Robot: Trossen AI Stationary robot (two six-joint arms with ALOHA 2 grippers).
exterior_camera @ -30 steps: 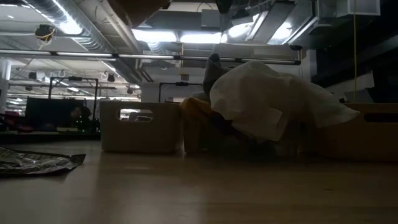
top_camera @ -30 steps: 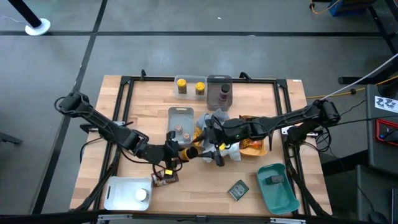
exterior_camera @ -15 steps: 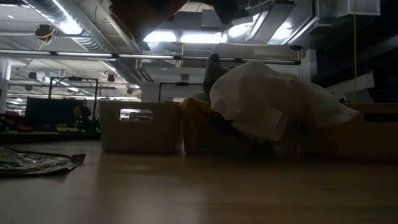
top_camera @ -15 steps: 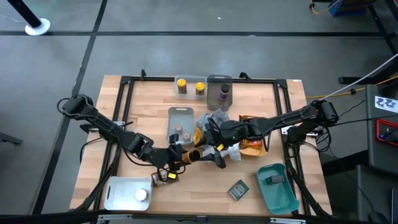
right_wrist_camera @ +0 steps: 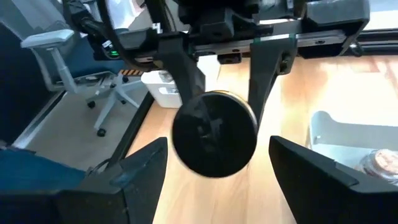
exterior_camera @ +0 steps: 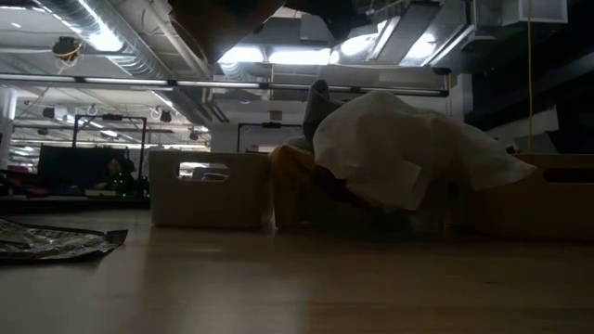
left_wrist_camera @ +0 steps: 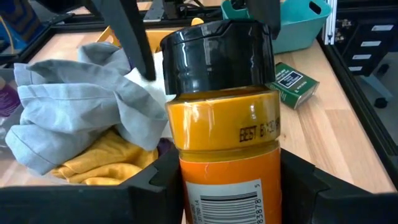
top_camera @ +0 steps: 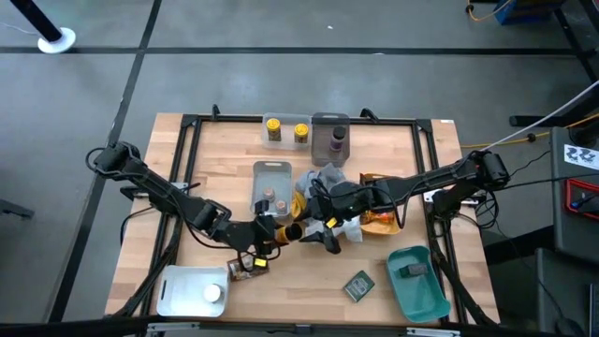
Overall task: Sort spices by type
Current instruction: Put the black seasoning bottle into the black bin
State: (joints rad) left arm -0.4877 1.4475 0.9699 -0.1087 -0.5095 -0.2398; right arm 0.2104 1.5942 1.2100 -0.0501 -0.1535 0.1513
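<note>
Barely shifted since before; left gripper (top_camera: 281, 233) clamped on bottle (left_wrist_camera: 227, 134) at frame centre; right gripper (top_camera: 321, 233) spread, empty, facing cap; best aligned squarely before closing.

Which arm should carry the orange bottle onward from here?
Left, likely. The left gripper is already shut on the orange bottle; the right gripper is open facing its black cap.

Centre is crowded: grey cloth (top_camera: 329, 178) and yellow cloth (left_wrist_camera: 106, 163) bunched just behind the orange bottle (top_camera: 289, 230), clear tray (top_camera: 271, 177) beside them. Open wood along the front between white tray (top_camera: 182, 290) and green tin (top_camera: 358, 285). Teal tray (top_camera: 418, 281) blocks front-right corner. Low view too dark to confirm, probably passable.
</note>
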